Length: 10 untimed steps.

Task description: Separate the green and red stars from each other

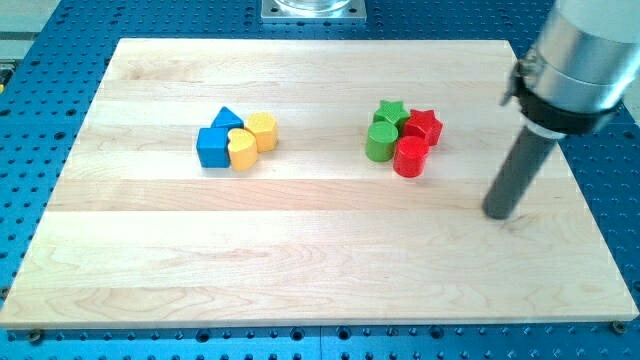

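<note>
The green star (390, 111) and the red star (424, 125) sit side by side and touching, right of the board's middle. A green cylinder (380, 142) and a red cylinder (410, 157) press against them from the view's bottom, making one tight cluster. My tip (499, 214) rests on the board to the right of and below this cluster, clear of all blocks. The dark rod rises from it toward the view's top right.
A second cluster lies left of the middle: a blue triangle (227, 119), a blue cube (213, 148), a yellow heart-like block (242, 149) and a yellow hexagon-like block (262, 131). The wooden board (320, 270) lies on a blue perforated table.
</note>
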Motion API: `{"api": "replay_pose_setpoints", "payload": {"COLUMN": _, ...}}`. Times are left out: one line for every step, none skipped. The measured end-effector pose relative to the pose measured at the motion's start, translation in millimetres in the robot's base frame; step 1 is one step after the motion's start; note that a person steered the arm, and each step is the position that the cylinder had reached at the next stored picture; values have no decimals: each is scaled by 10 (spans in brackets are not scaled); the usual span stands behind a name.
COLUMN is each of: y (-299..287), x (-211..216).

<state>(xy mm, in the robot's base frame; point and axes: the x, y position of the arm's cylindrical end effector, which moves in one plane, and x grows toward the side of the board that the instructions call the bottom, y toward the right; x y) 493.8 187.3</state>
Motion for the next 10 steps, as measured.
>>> {"api": "replay_pose_setpoints", "payload": {"y": -249, "x": -783}}
{"api": "replay_pose_setpoints", "payload": {"y": -489, "x": -865}}
{"api": "replay_pose_setpoints", "payload": {"y": -639, "x": -864}}
{"api": "replay_pose_setpoints", "payload": {"y": -645, "x": -833}}
{"api": "replay_pose_setpoints", "payload": {"y": -662, "x": -1092}}
{"api": "replay_pose_setpoints", "payload": {"y": -627, "x": -1507}}
{"api": "replay_pose_setpoints", "payload": {"y": -617, "x": -1514}}
{"api": "replay_pose_setpoints", "payload": {"y": -431, "x": -1519}}
{"api": "replay_pose_setpoints", "payload": {"y": -183, "x": -1665}}
{"api": "replay_pose_setpoints", "payload": {"y": -768, "x": -1666}}
